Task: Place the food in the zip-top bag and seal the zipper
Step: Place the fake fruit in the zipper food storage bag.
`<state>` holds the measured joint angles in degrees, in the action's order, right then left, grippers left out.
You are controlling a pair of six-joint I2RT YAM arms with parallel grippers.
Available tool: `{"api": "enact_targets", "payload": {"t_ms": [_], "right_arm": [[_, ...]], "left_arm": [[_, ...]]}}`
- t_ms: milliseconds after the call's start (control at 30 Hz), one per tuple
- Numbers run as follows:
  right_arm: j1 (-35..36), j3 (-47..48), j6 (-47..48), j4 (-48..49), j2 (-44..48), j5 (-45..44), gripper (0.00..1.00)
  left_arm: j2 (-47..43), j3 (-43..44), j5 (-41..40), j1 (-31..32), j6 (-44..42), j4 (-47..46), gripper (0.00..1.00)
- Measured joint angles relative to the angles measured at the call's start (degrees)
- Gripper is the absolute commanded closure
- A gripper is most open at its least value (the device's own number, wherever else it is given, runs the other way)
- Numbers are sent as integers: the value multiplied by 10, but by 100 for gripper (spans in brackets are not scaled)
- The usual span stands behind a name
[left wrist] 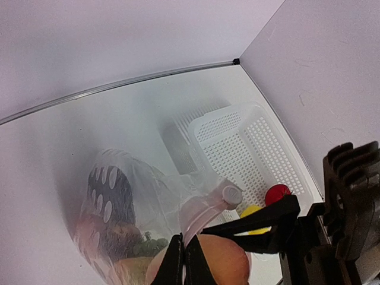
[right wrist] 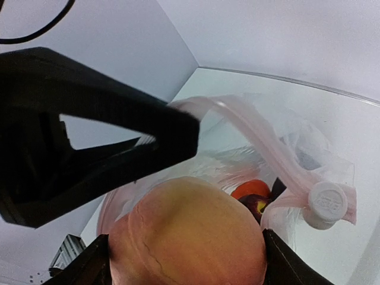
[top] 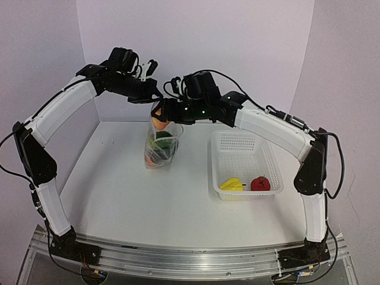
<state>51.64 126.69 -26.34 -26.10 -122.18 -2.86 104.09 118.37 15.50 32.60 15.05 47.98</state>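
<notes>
Up at the overhead view's centre, left jaws pinch the zipper (left wrist: 208,215), holding the zip-top bag (top: 159,148) upright on the desk (top: 119,196); right jaws, spread wide, clasp the peach (right wrist: 187,231) at its mouth.

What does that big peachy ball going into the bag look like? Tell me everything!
The peach is a round, smooth plastic toy. It is orange-pink with a paler yellowish patch and a thin crease down it. It sits in the open mouth of the zip-top bag, above the other food, not yet dropped in. The right gripper has a finger on each side and seems to hold it. The pink zipper curves just behind it.
</notes>
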Motion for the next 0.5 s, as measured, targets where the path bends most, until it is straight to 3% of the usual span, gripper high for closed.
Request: {"api": "enact_targets", "payload": {"t_ms": [267, 500], "right_arm": [[-1, 60, 70, -77, -30, -47, 5], [-2, 84, 96, -119, -30, -36, 5]], "left_arm": [[0, 0, 5, 0, 0, 0, 100], [0, 0, 5, 0, 0, 0, 100]]}}
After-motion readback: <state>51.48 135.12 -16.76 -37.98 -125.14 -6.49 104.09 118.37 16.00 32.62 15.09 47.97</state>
